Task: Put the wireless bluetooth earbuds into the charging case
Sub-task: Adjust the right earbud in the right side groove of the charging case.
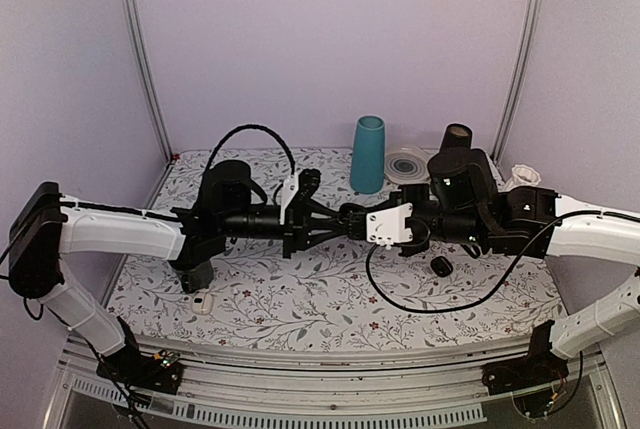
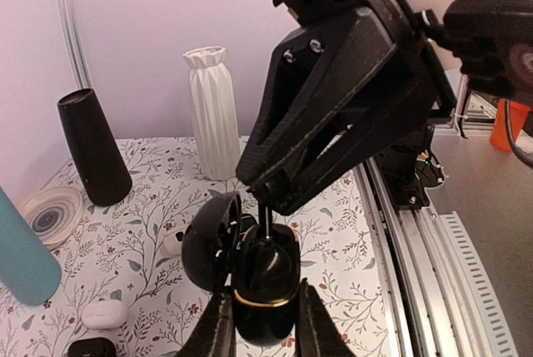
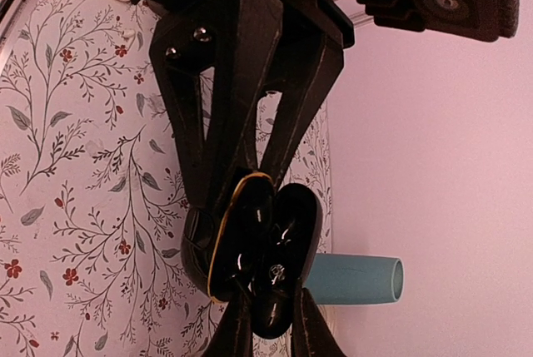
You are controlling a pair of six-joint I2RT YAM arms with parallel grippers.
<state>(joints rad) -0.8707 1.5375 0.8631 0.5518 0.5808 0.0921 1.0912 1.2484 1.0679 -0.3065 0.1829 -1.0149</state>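
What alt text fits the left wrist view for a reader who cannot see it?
The left gripper clamps the open charging case, lid open to the left, while the right gripper from above pinches what looks like an earbud at its cavity. Behind, on the floral cloth, stand a white vase and black cone.

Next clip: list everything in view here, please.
charging case: 1, glossy black, lid open, between the left fingers
earbud: 1 visible, black, at the case's opening, between the right fingers
tall vase: 1, teal, back centre
striped dish: 1, white-grey, beside it
cone vase: 1, black, back right
ribbed vase: 1, white, back right
pods: at least 2, white, on the floral cloth
small item: 1, black, front right, unidentifiable
left arm, right arm: white and black, meeting mid-table
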